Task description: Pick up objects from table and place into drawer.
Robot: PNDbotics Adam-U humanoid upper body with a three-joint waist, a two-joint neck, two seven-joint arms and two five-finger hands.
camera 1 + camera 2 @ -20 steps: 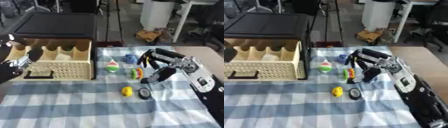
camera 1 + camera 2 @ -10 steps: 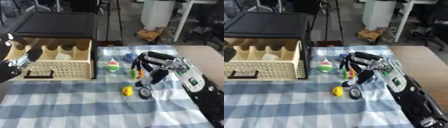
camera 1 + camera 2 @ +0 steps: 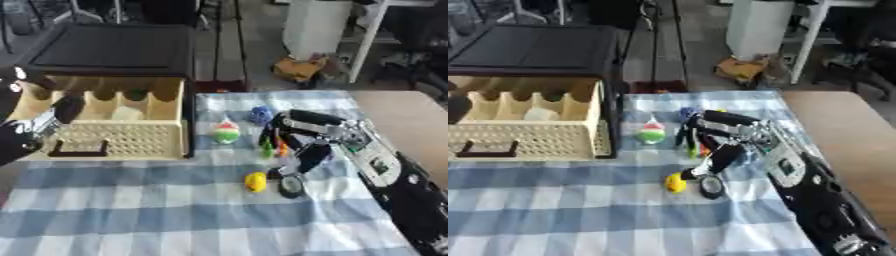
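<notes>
Right hand: the black-and-silver right hand (image 3: 302,137) reaches in over the blue-and-white checked tablecloth (image 3: 149,205), fingers curled down above a chunky green-and-orange object (image 3: 271,146); it does not yet hold it.
Left hand: the black left hand (image 3: 39,125) sits at the left edge against the front of the cream perforated plastic drawer (image 3: 114,140), fingers bent at its rim; whether it grips the drawer cannot be told.
Task objects: four more small pieces lie near the right hand — a round red, white and green toy (image 3: 226,132) just left of it, a small blue lumpy object (image 3: 261,114) behind it, a small yellow rounded object (image 3: 255,181) and a dark ring-shaped object (image 3: 290,186) in front.
Handling: all look like light toy pieces, probably rigid plastic. The chunky one, judged by its shape, is best taken around its whole body; it could tip or slip between fingertips. The round ones may roll if nudged.
Drawer: pulled out, well to the left of the objects, with divided compartments along its back; a pale object (image 3: 128,113) lies in one.
Surface: the cloth is soft and could wrinkle under a dragging finger; bare wooden tabletop (image 3: 398,112) shows at right.
Room: behind the table, concrete floor, a white unit (image 3: 319,25) and a brown crumpled item (image 3: 297,68) on the floor.
</notes>
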